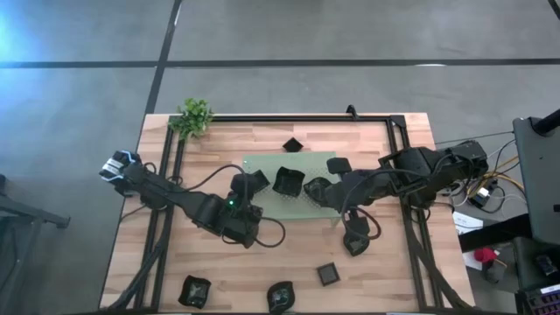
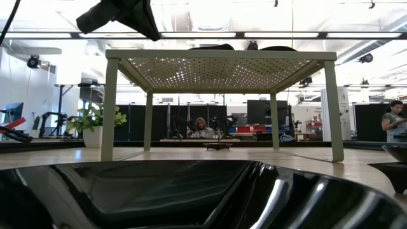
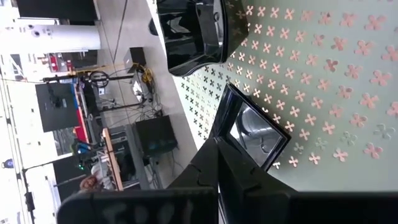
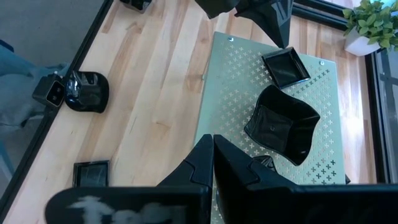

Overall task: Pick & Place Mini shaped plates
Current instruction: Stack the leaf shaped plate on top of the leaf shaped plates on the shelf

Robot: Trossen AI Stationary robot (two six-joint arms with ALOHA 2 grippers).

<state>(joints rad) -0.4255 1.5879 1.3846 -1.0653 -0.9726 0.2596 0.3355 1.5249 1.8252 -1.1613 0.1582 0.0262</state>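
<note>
The light green perforated mat (image 1: 262, 206) stands raised on legs (image 2: 109, 108). On it lie a small square black plate (image 3: 255, 130) (image 1: 252, 180), a larger wavy black plate (image 4: 280, 124) (image 1: 289, 181) and another plate (image 1: 317, 186). My left gripper (image 3: 217, 142) (image 1: 245, 189) is at the small square plate, shut. My right gripper (image 4: 212, 140) (image 1: 324, 194) is shut above the mat's near edge, with a black plate (image 4: 264, 163) half hidden beside its finger. Whether it touches that plate does not show. My left gripper pinches the small square plate by the rim (image 3: 217, 124) on the side nearest it, slanting down from the table's near left. The plate lies flat on the mat. The fingertips hide the exact place of contact.
More black plates lie off the mat: one on the far table (image 1: 292, 144), several near the front edge (image 1: 194, 290) (image 1: 280, 297) (image 1: 328, 274) (image 1: 356, 238). A leafy plant (image 1: 193, 116) stands at the far left corner. A dark frame rail (image 1: 289, 118) borders the table.
</note>
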